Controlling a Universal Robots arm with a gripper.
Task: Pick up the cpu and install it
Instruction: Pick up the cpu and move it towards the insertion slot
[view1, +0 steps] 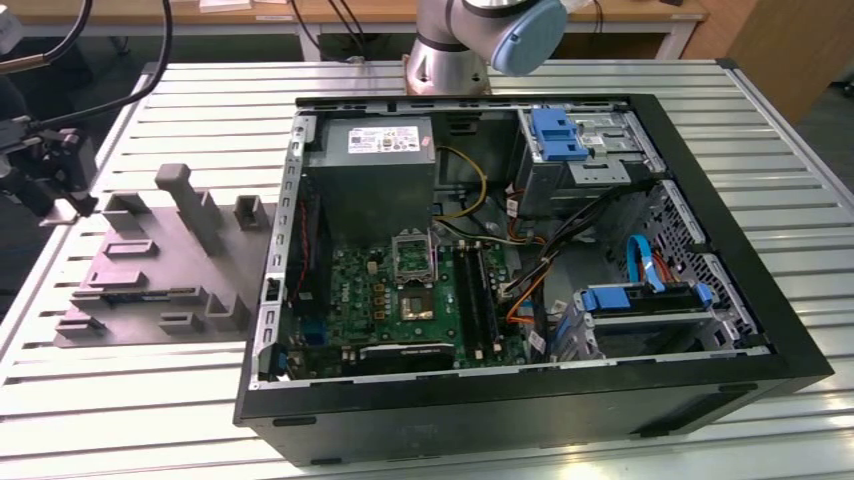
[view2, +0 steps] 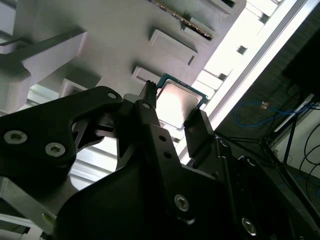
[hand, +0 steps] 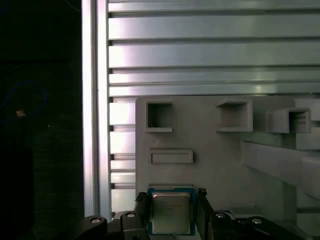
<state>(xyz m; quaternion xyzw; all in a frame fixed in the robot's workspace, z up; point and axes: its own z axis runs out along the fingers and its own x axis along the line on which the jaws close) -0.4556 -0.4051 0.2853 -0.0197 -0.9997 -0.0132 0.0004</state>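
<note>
In both wrist views the fingers (hand: 141, 206) (view2: 199, 127) of the gripper (hand: 172, 195) (view2: 173, 99) cover two side edges of the cpu (hand: 171, 212) (view2: 176, 102). Whether it touches the tray (hand: 210, 165) behind it cannot be told. In the exterior view the picture's edges cut off the arm (view1: 487, 30) and the gripper (view1: 60, 200).

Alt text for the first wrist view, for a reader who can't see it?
The cpu sits between the two dark fingers of the gripper, which close on its opposite edges. Beyond it lies a grey tray with rectangular pockets, on a slatted metal table.
</note>
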